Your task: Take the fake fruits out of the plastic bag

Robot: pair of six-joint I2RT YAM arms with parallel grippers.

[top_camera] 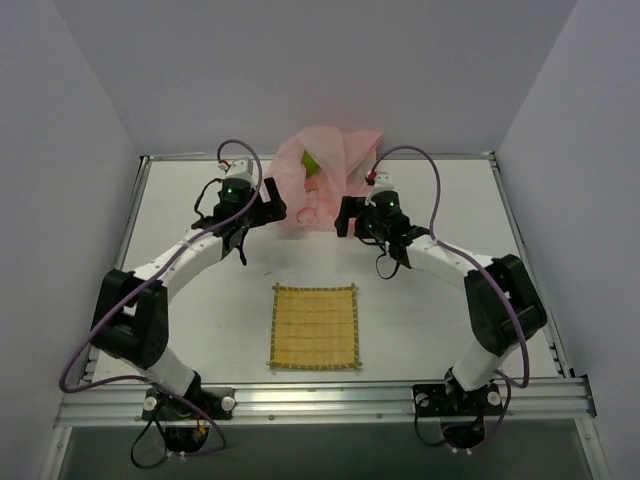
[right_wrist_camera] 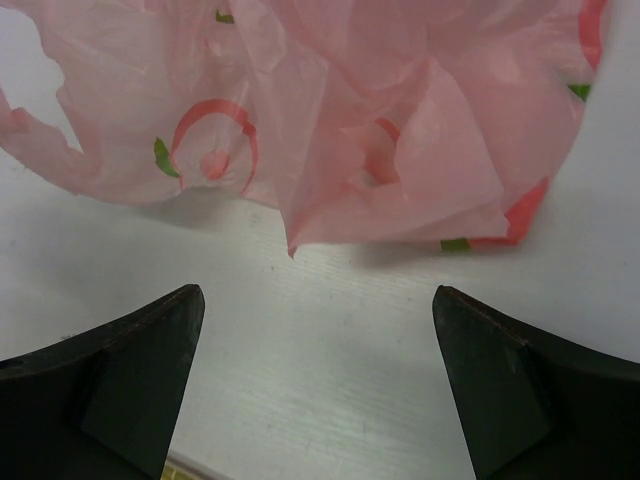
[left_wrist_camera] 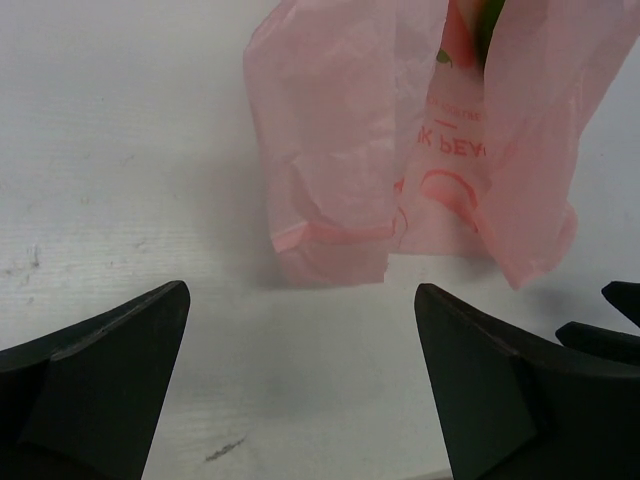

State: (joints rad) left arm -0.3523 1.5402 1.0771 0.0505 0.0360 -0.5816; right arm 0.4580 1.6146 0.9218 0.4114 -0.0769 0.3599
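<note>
**Item 1: plastic bag** point(top_camera: 328, 170). Thin, crinkled, translucent pink, with red ring prints and small green marks. It lay heaped at the far middle of the table point(top_camera: 180, 200), against the far edge. One flap hung toward the near side, between the two grippers.

**Item 2: green fruit** point(top_camera: 311, 163). A small glossy piece showed through the bag's upper folds, left of the bag's middle, and sat inside the bag. Other fruits could not be made out in the pink plastic.

**Item 3: left gripper** point(left_wrist_camera: 300, 292). Jaws were spread wide with nothing between them. It stood just left of the bag's near flap and pointed at it. Bare table showed between the black fingers point(left_wrist_camera: 110, 370), and the bag's lower edge was just beyond the tips without touching them.

**Item 4: right gripper** point(right_wrist_camera: 318, 292). Jaws were likewise spread wide and empty. It stood just right of the flap and faced the bag. The folds ended a little short of the fingertips.

**Item 5: bamboo mat** point(top_camera: 314, 326). Square and yellow with a dark border, it lay flat at the near middle of the table, well apart from the bag and both grippers.
</note>
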